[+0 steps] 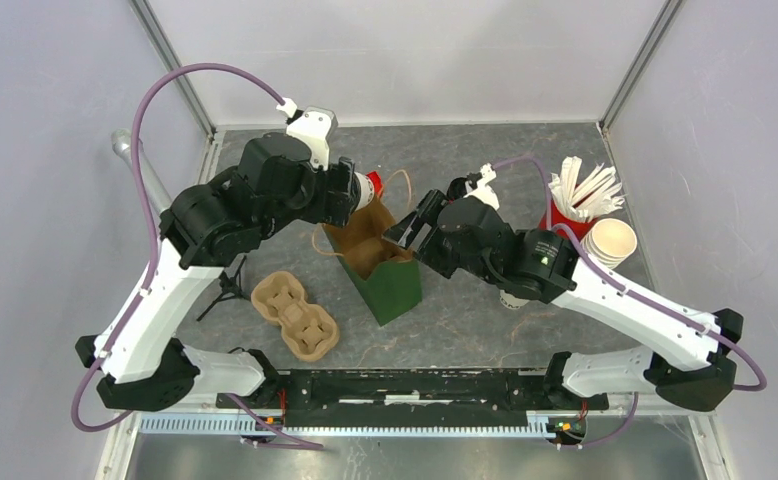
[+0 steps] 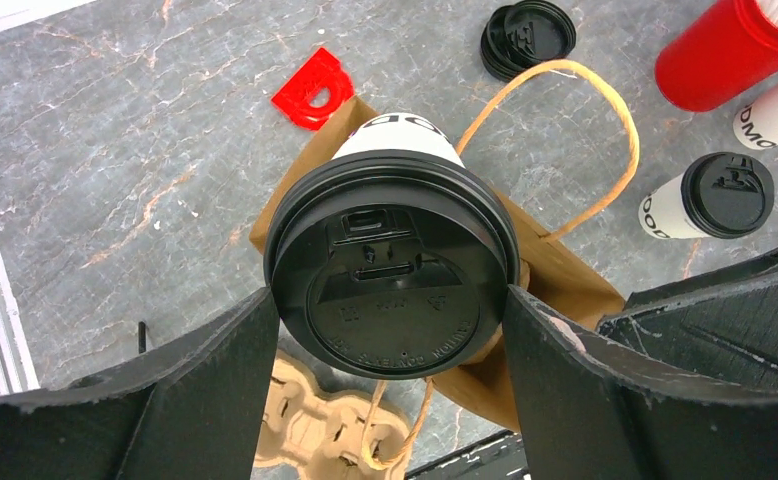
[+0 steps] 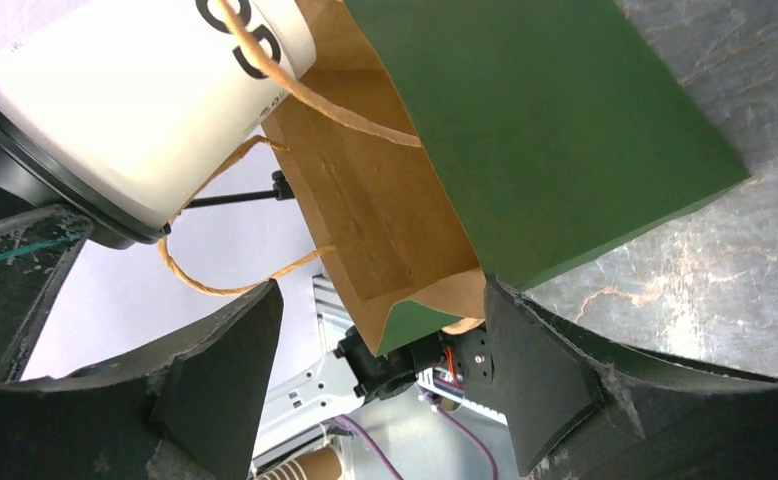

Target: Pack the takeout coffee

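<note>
My left gripper (image 2: 392,330) is shut on a takeout coffee cup (image 2: 392,265), cream-white with a black lid, and holds it tilted over the open mouth of the paper bag (image 2: 555,275). In the top view this gripper (image 1: 358,192) is at the bag's far end. The bag (image 1: 390,280) is green outside and brown inside and stands mid-table. My right gripper (image 3: 380,350) is open, its fingers straddling the bag's rim corner (image 3: 435,300); the held cup (image 3: 135,110) shows at the upper left. A second lidded cup (image 2: 710,195) is on the table to the right.
A tan pulp cup carrier (image 1: 295,315) lies left of the bag. A red cup of white sticks (image 1: 577,200) and a stack of lidless cream cups (image 1: 613,242) stand at the back right. A stack of black lids (image 2: 528,35) and a small red piece (image 2: 313,88) lie behind the bag.
</note>
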{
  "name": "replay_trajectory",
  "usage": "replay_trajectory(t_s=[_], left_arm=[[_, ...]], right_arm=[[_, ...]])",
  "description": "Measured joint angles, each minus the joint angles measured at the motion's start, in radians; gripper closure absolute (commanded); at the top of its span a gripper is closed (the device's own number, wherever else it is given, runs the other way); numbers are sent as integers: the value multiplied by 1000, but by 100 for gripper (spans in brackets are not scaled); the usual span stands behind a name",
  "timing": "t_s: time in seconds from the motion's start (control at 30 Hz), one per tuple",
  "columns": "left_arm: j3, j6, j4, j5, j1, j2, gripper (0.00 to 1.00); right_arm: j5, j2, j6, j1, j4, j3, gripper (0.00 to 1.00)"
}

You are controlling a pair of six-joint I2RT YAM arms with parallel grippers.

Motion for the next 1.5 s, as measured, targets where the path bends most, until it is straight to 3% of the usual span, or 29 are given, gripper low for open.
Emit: replay_trajectory(t_s=[0.5,1.07,1.3,1.5], left_arm=[[54,1,-45,19,0,20,43],[54,3,-45,29,0,29,44],[54,18,-44,29,0,32,44],[53,21,-41,29,0,30,44]], right_arm=[[1,10,100,50,-138,33,20],[58,-4,126,74,-157,130,20],[53,15,170,109,-135,108,21],[38,16,233,128,-95,-21,22]])
